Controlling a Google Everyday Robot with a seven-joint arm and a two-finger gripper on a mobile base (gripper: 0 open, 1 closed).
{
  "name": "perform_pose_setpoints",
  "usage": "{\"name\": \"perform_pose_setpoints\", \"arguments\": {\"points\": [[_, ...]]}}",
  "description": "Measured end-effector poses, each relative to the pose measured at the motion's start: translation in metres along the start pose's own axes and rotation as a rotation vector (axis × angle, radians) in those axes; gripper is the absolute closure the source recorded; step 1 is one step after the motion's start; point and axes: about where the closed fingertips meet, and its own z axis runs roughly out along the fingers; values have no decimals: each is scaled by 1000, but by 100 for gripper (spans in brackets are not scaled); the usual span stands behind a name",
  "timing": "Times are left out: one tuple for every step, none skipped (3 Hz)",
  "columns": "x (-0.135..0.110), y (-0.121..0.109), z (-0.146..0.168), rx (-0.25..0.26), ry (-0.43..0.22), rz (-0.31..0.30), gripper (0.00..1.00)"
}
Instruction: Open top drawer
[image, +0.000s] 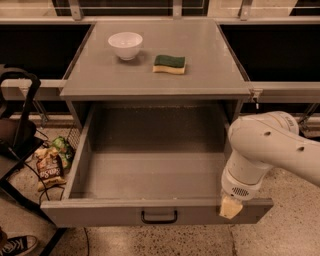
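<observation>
The top drawer is a grey metal drawer under the grey table top, pulled far out toward the camera. Its deep tray is open to view and holds nothing I can see. A small black handle sits in the middle of the front panel. My gripper hangs from the white arm at the right end of the drawer's front rim, touching or just over it. Its cream tip overlaps the front panel.
A white bowl and a green-and-yellow sponge sit on the table top. A black chair frame and snack bags on the floor are at the left. A shoe is at the bottom left.
</observation>
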Motion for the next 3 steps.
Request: {"name": "perform_pose_setpoints", "arguments": {"points": [[11,19,2,-26,2,21,100],[11,19,2,-26,2,21,100],[11,19,2,-26,2,21,77]]}}
